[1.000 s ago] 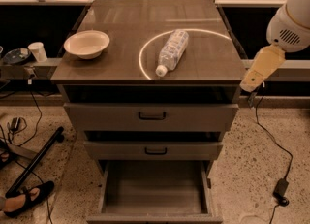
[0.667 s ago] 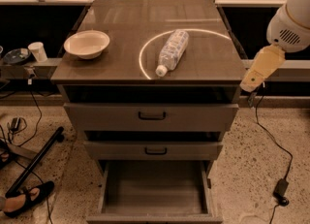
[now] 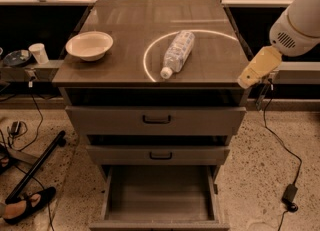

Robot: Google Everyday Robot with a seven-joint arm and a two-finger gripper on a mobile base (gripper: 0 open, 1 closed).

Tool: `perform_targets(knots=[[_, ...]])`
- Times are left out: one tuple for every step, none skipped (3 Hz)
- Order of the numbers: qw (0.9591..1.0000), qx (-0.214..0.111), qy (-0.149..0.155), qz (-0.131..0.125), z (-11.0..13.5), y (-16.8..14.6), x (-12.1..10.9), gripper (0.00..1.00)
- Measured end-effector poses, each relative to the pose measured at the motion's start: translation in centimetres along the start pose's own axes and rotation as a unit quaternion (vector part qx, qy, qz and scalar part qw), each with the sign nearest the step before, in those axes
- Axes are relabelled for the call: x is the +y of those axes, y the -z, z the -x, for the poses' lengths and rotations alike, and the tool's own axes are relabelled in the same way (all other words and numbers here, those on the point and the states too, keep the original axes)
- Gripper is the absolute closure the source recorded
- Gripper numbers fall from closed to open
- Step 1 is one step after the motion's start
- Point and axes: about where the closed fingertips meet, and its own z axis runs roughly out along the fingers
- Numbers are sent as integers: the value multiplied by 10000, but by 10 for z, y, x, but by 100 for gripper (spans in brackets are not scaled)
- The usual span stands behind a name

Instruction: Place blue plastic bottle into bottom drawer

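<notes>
Only the arm has shifted since the earlier frames: bottle and drawers hold the same positions. Gripper (image 3: 248,78) hangs off the right near corner of the cabinet top (image 3: 125,25), clear of it and holding nothing; whether it is wide or narrow cannot be told. Blue plastic bottle (image 3: 177,52) lies on its side at mid-top inside a bright ring of light, white cap toward the near edge, well apart from the white bowl (image 3: 89,45) at left. Bottom drawer (image 3: 159,195) stands pulled out, interior bare; the 2 drawers above are pushed in. Step in hand, by judgement: the reach. Recommended: approach from above, close across the bottle's mid-body, square to its long axis, gently, as thin plastic may buckle or roll.
</notes>
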Motion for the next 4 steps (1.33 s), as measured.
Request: perform_targets(knots=[[9987,-23,-501,-55,1,-2,-1,0],[9987,-23,-501,-55,1,-2,-1,0],[9968,-27,-776,-212,1,-1,-4,0],[9880,-204,-1445,-508,3,3,-9,0]])
